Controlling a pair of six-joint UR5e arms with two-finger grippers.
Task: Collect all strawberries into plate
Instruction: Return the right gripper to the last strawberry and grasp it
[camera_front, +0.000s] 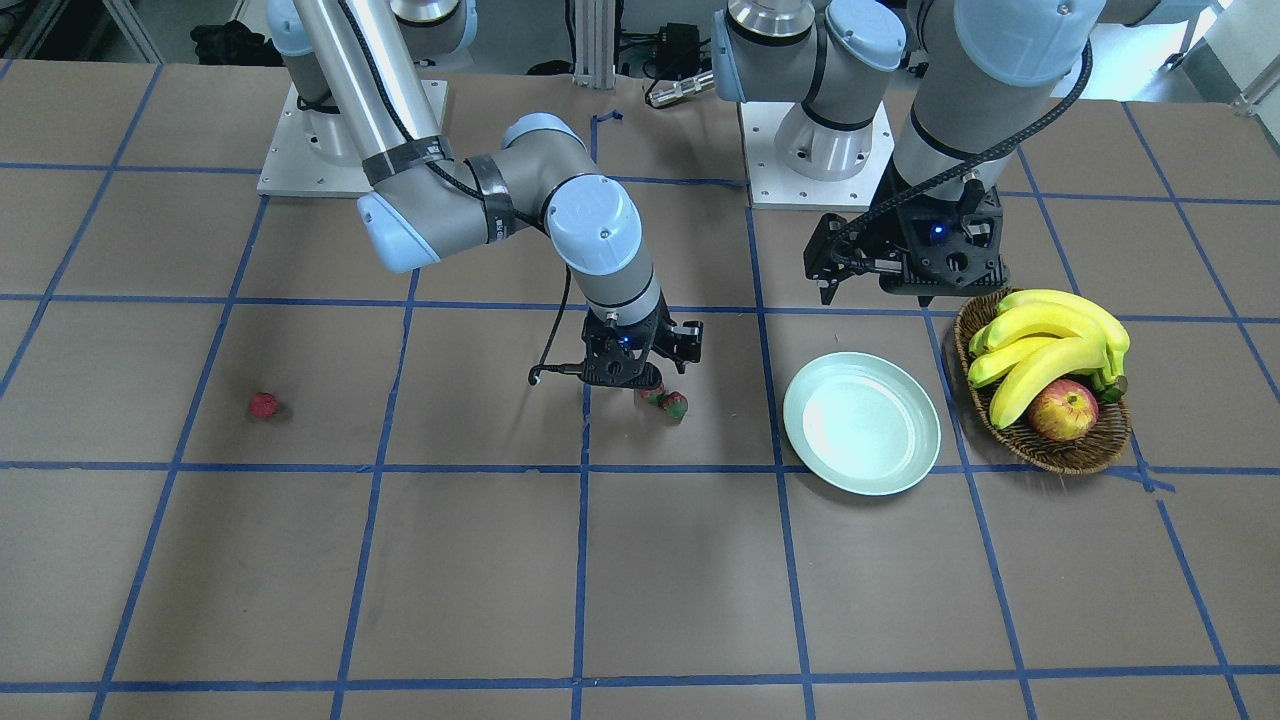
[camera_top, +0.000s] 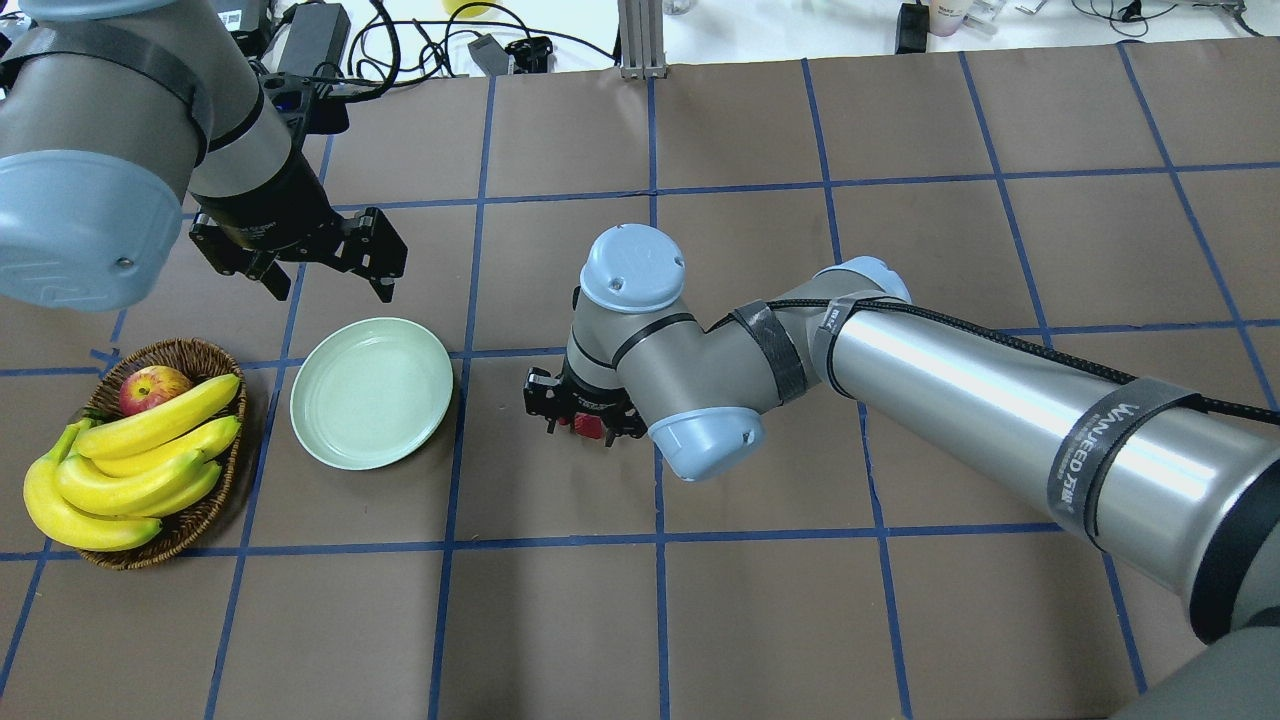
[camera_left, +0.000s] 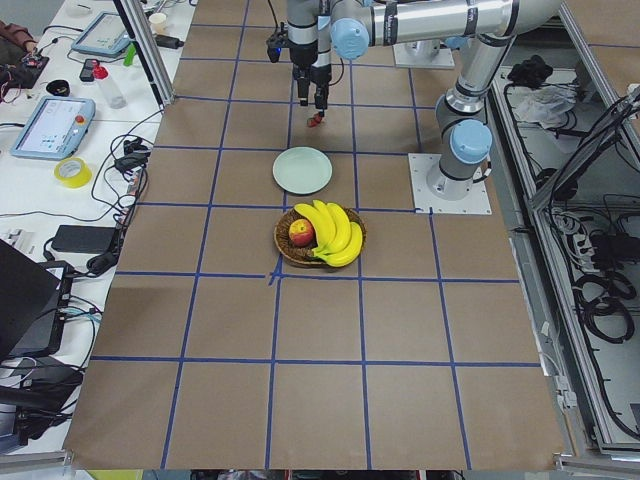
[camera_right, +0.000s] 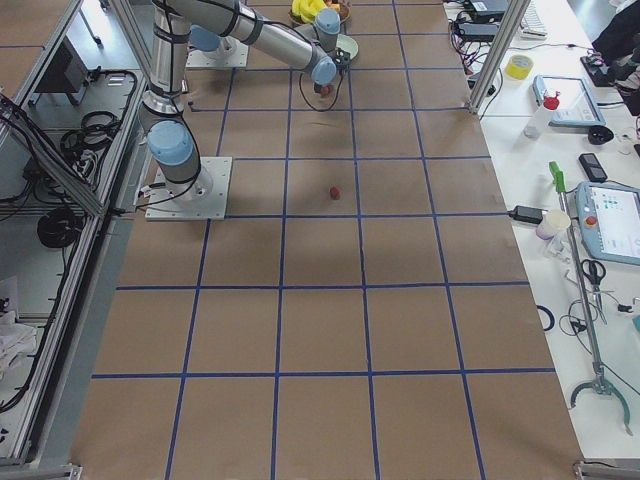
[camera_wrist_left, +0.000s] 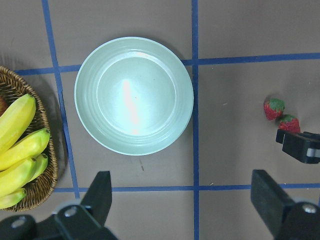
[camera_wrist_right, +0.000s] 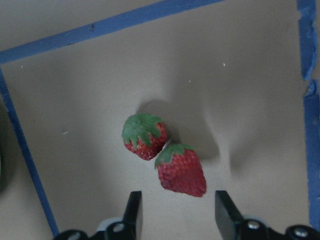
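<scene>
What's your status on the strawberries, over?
Left gripper open near plate; right gripper open over two strawberries side by side. Third strawberry lies alone, farther to robot's right. Plate holds none; nothing between pair and plate.

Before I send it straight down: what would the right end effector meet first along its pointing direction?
Likely the larger strawberry, lying between its open fingers; the second strawberry lies beside it. Depth is unclear.

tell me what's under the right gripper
Two touching strawberries lie on the table beneath the right gripper, whose fingers are open. In the overhead view the arm covers most of them.
</scene>
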